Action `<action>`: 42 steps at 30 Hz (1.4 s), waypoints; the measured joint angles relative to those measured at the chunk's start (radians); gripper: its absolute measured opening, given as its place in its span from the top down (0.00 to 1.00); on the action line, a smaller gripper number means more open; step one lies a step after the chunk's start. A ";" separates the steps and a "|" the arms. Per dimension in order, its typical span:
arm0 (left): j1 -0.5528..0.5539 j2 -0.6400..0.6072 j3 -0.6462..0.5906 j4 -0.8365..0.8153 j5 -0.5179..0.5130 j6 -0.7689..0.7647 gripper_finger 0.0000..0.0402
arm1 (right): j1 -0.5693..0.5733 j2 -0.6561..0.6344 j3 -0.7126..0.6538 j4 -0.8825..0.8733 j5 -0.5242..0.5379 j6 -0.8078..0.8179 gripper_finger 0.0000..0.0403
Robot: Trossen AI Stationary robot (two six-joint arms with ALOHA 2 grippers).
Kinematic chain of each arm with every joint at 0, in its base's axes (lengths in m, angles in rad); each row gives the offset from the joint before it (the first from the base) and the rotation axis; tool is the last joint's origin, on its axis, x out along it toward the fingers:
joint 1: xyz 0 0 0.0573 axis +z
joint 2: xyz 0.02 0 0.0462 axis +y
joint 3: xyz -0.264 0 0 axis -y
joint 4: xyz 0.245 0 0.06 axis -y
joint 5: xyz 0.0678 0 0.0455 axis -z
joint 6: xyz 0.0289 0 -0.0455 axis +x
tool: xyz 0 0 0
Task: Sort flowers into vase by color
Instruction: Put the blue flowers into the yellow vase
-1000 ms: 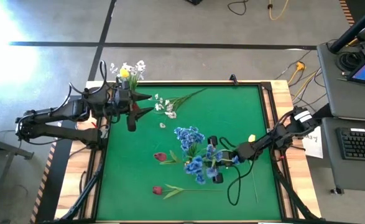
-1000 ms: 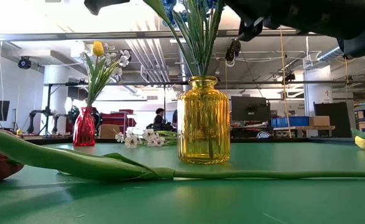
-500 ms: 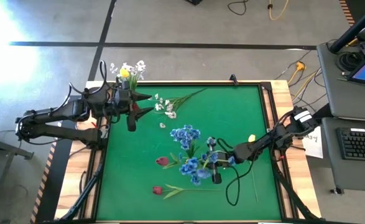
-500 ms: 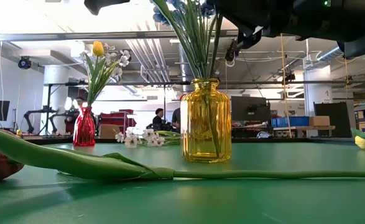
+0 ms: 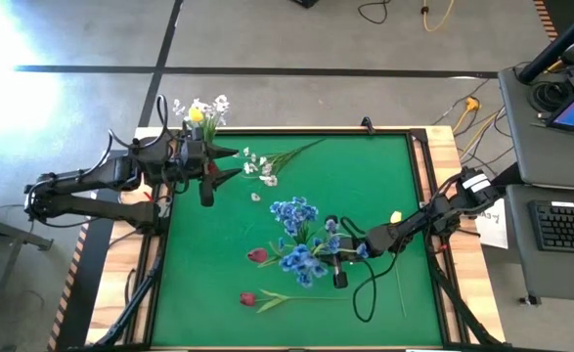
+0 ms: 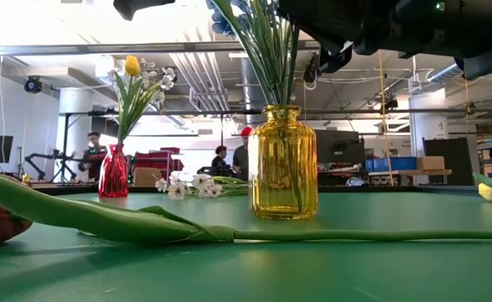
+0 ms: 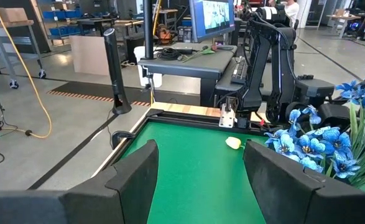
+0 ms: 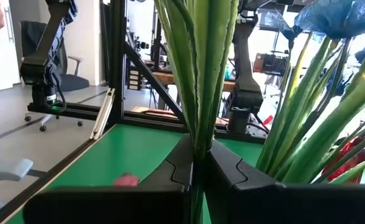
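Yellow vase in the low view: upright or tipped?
Upright. The yellow vase stands flat on the green table, mouth up, with blue flower stems rising from it; the right gripper has its jaws shut on those stems.

no readable text, labels, brands, numbers or signs in any view except a white paper sign with writing at the right edge of the table

blue flowers (image 5: 298,240) in a yellow vase (image 6: 282,164), red vase (image 6: 114,171), green table (image 5: 365,186).

Grey concrete floor (image 5: 296,34) (black tape line), desk with keyboard (image 5: 568,226).
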 joint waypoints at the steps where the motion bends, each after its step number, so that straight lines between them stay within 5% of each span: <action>1: 0.000 0.000 0.000 0.000 0.000 0.000 0.45 | 0.000 0.000 0.000 -0.002 0.004 0.001 0.97; 15: 0.000 0.000 0.000 0.000 0.000 0.000 0.45 | 0.000 0.000 0.000 -0.027 0.018 0.014 0.95; 31: 0.000 0.000 0.000 0.000 0.000 0.000 0.45 | -0.005 -0.001 0.000 -0.060 0.052 0.117 0.54; 42: 0.000 0.000 0.000 0.000 0.000 0.000 0.45 | -0.005 -0.072 0.000 -0.180 0.058 0.152 0.39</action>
